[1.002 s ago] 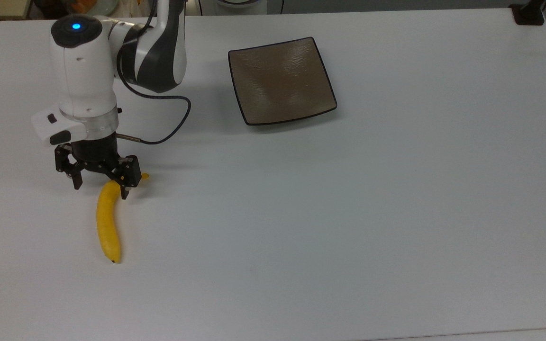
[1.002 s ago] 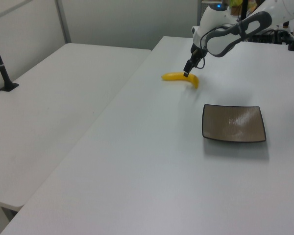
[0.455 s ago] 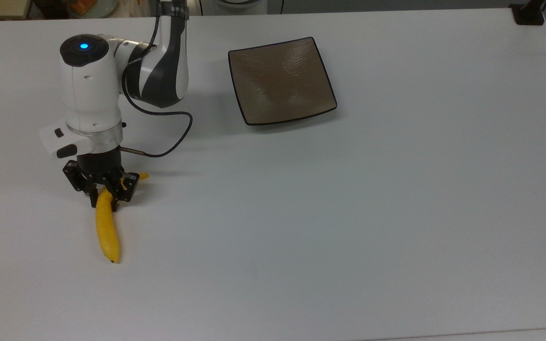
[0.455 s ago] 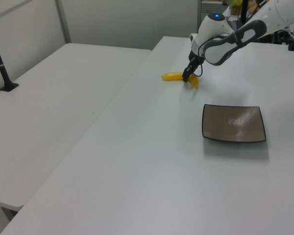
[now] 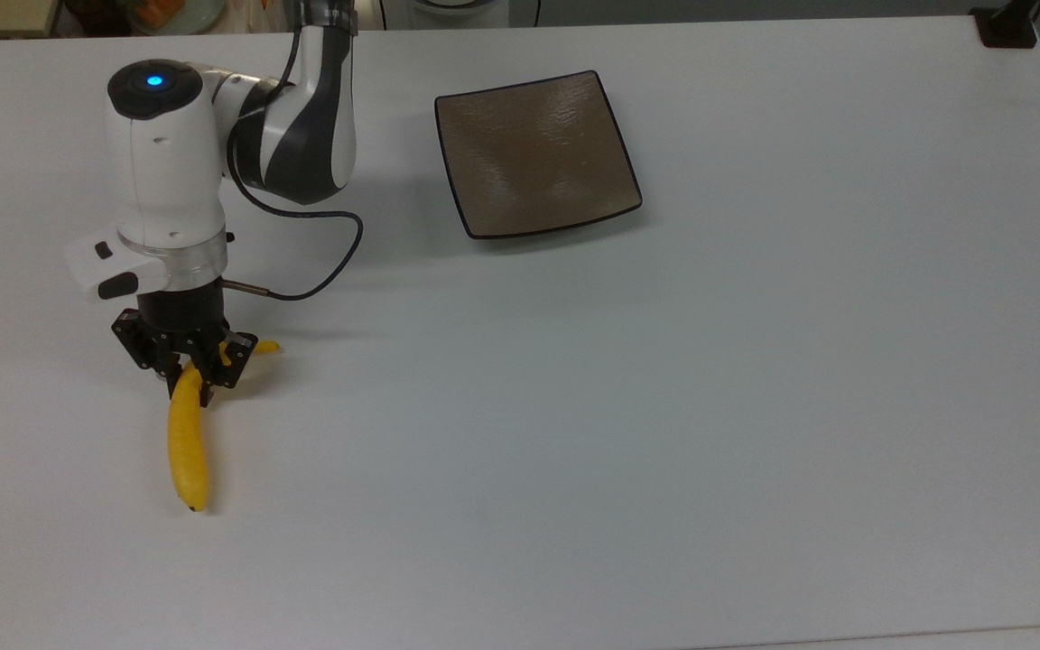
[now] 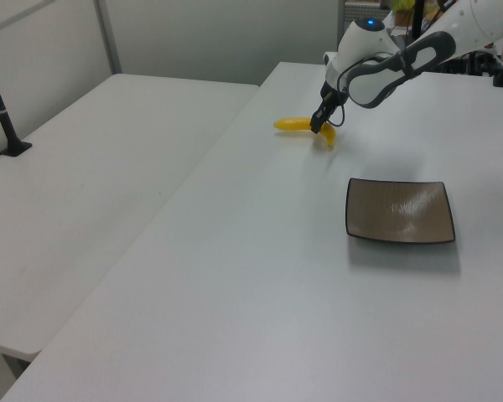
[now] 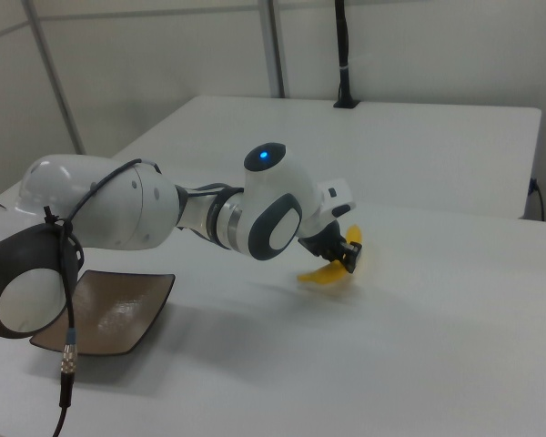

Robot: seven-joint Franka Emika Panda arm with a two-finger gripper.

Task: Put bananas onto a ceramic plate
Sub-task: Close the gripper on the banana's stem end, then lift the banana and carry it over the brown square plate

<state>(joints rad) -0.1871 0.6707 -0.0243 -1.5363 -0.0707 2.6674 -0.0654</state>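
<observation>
text: none legible | labels: none | brands: none | numbers: none | signs: none

Left view. White arm [image 6: 386, 63] is reaching in from the left view's upper right, blue light glowing on its top. Tool [image 6: 318, 126] is pointing down, closing around the banana [image 6: 298, 125] near its bent end. Banana is lying roughly level; a faint shadow is showing on the counter [image 6: 260, 276] beneath it, so it looks slightly lifted. Plate [image 6: 400, 210] is sitting flat, nearer the camera and toward the left view's right, well apart from the banana. A black post [image 6: 2, 105] is standing on a second white surface at the left view's left.
</observation>
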